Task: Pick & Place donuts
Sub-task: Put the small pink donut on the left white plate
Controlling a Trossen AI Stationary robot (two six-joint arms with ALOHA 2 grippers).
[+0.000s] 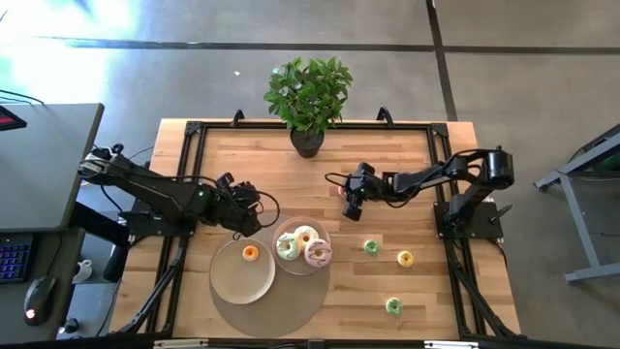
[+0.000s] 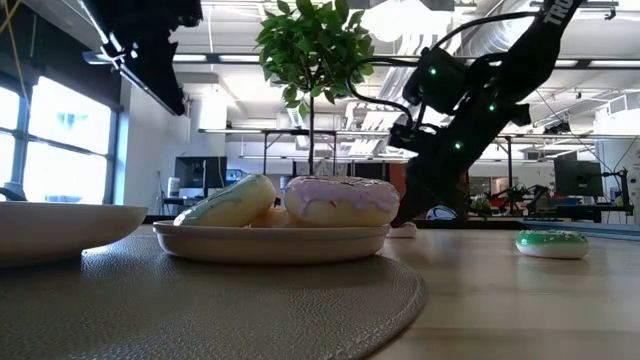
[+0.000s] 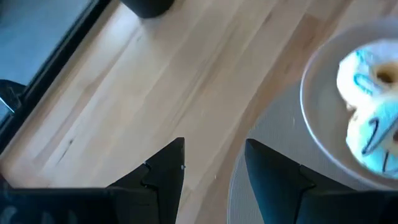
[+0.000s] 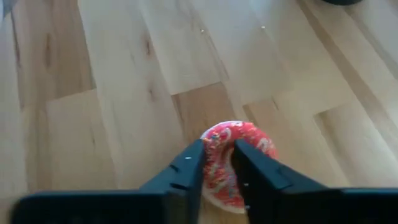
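Observation:
My right gripper (image 1: pixel 349 202) is over the middle of the table and is closing on a red mini donut (image 4: pixel 239 138); it also shows in the low view (image 2: pixel 428 205). My left gripper (image 3: pixel 214 163) is open and empty. It hovers over the wood at the grey mat's far-left edge (image 1: pixel 250 211). Three larger donuts, pink (image 2: pixel 340 200), white-green (image 2: pixel 232 203) and cream (image 1: pixel 304 236), lie in a small plate (image 1: pixel 302 264). An orange-yellow mini donut (image 1: pixel 250 253) lies on the big plate (image 1: pixel 237 281). Two green mini donuts (image 1: pixel 370 247) (image 1: pixel 393 306) and a yellow one (image 1: pixel 405 258) lie flat on the wood. My right gripper has one side of the red mini donut's ring (image 4: pixel 219 177) between its two fingers (image 4: pixel 186 171), coming from above and slanting down. The fingers cover the donut's hole. The donut rests on the wood.
A potted plant (image 1: pixel 308 97) stands at the table's far edge. The round grey mat (image 1: pixel 291 315) carries both plates at the near middle. Bare wood lies between the right gripper and the plates. A black frame (image 1: pixel 441 174) runs around the table.

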